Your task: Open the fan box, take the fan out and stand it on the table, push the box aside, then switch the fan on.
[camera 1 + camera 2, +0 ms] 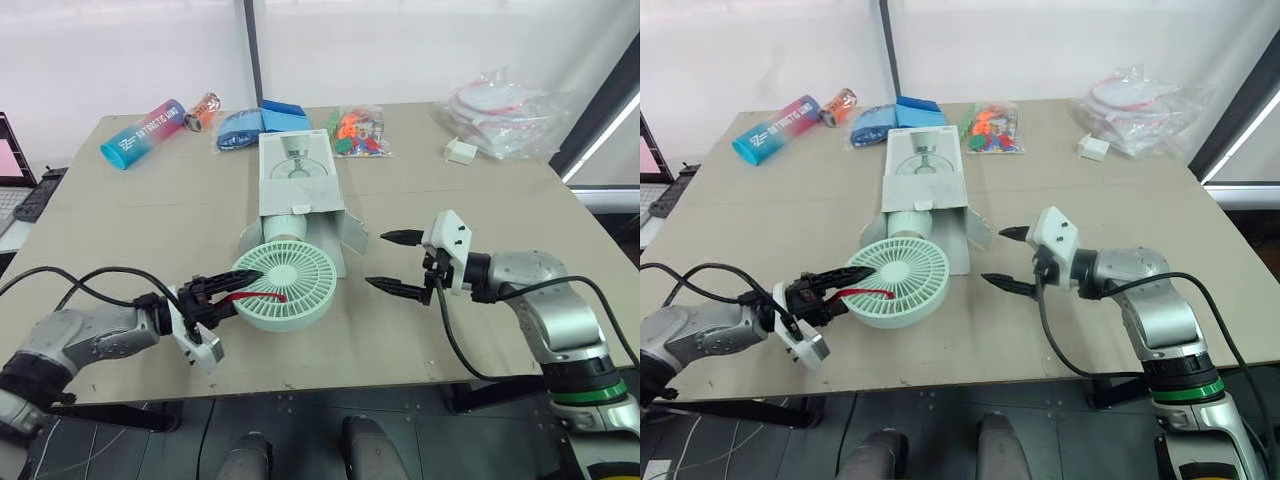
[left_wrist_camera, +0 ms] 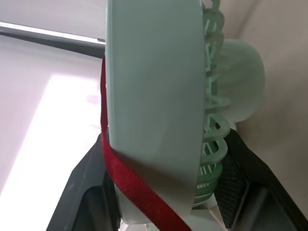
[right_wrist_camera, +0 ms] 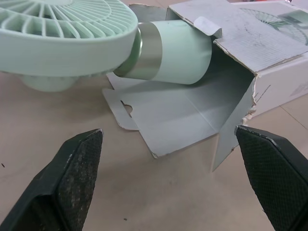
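Fan (image 1: 285,283) first: where is it?

Held up off the table (image 1: 150,210), a little toward 6 o'clock from the middle, grille up. Its round pale green head is out of the box (image 1: 297,175). The thick green stem behind the silver collar reaches back into the box's open mouth.

And the box itself?

It lies lengthwise from the fan head toward 12 o'clock. It is white, with a picture of the fan on top. Its end flaps are spread open, one flap (image 1: 357,235) sticking out toward 3 o'clock.

What about the left gripper (image 1: 232,290)?

It comes in from 8 o'clock and is clamped on the rim of the fan head, one black finger on each face. A red strap (image 1: 262,296) lies on the grille, from those fingers toward the hub.

The right gripper (image 1: 400,262)?

At 3 o'clock of the fan head, just beside the spread flap, touching nothing. Its two fingers stand wide apart, tips pointing toward 9 o'clock.

Anything else on the table?

Toward the far edge there is a blue and pink tube (image 1: 143,133) at 10 o'clock with a small can (image 1: 201,111) near it. Blue packets (image 1: 262,121) lie at 12 behind the box, and a bag of coloured bits (image 1: 360,131) at 1 o'clock. A small white block (image 1: 460,151) by a clear plastic bag (image 1: 505,112) is at 2 o'clock, and all of these are well apart from the fan
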{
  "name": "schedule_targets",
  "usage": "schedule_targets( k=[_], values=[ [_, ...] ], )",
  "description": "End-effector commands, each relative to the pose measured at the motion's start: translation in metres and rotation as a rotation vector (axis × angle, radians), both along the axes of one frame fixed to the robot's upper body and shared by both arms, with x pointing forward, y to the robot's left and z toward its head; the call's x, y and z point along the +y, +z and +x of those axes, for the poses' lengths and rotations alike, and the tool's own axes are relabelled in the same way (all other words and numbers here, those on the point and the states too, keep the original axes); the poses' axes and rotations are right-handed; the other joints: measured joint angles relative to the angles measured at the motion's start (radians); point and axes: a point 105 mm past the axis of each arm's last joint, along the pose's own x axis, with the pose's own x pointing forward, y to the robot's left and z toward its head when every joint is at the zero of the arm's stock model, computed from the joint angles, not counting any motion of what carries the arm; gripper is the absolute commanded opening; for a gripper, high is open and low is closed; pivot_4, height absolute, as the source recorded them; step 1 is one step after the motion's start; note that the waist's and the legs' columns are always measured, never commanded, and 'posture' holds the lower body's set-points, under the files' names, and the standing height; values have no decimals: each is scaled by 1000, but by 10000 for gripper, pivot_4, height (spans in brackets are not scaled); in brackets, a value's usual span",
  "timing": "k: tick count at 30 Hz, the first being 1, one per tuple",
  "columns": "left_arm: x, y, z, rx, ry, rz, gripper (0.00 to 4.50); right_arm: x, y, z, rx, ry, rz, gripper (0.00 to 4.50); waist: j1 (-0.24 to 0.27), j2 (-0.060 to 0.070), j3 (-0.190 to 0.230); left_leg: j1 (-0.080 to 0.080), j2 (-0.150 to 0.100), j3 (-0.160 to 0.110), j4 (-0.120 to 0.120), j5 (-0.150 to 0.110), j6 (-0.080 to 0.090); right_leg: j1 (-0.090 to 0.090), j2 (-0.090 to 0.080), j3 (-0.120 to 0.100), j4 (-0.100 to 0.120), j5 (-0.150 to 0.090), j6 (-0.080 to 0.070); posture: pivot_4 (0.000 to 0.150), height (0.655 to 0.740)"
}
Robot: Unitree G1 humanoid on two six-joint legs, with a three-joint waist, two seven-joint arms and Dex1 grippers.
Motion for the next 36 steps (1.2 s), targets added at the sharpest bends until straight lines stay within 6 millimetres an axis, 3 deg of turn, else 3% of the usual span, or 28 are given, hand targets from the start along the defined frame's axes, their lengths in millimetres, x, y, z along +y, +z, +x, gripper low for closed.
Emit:
schedule_targets(
  k=[1, 5, 16, 20, 25, 30, 36],
  values=[
    [-1, 18, -8, 58, -8, -64, 19015, 1, 11, -5, -37, 29, 4, 45000, 0, 0, 0, 0, 0, 0, 0, 0, 0, 0, 0, 0, 0, 0, 0, 1500, 7400],
    [0, 18, -21, 193, -1, -42, 19015, 0, 12, -6, -35, 36, 1, 45000, -1, 0, 0, 0, 0, 0, 0, 0, 1, 0, 0, 0, 0, 0, 0, 1500, 7400],
    [-7, 57, -59, 738, -23, -229, 19015, 10, 14, 0, -36, 86, -7, 45000, -2, 1, 0, 4, 3, 3, 0, -2, 4, 3, 3, 2, 0, -1, -1, 1500, 7400],
    [0, 71, -56, 818, 23, -287, 19015, 13, 16, 4, -40, 102, -4, 45000, -2, 2, 0, 5, 4, 3, 0, -3, 5, 5, 4, 2, -1, -1, -1, 1500, 7400],
    [12, 70, -63, 910, 77, -279, 19015, 17, 16, 7, -39, 125, -4, 45000, -5, 2, 0, 6, 5, 5, 0, -5, 8, 5, 6, 3, -2, -2, -2, 1500, 7400],
    [36, 94, -44, 887, 187, -389, 19015, 22, 15, 9, -38, 150, -3, 45000, -4, 3, 1, 7, 6, 5, 0, -5, 9, 6, 8, 4, -2, -2, -3, 1500, 7400],
    [60, 114, -37, 934, 280, -483, 19015, 33, 24, 12, -36, 195, 47, 45000, -6, 3, 2, 8, 6, 5, 1, -5, 9, 6, 9, 5, -2, -2, -3, 1500, 7400]
  ],
)
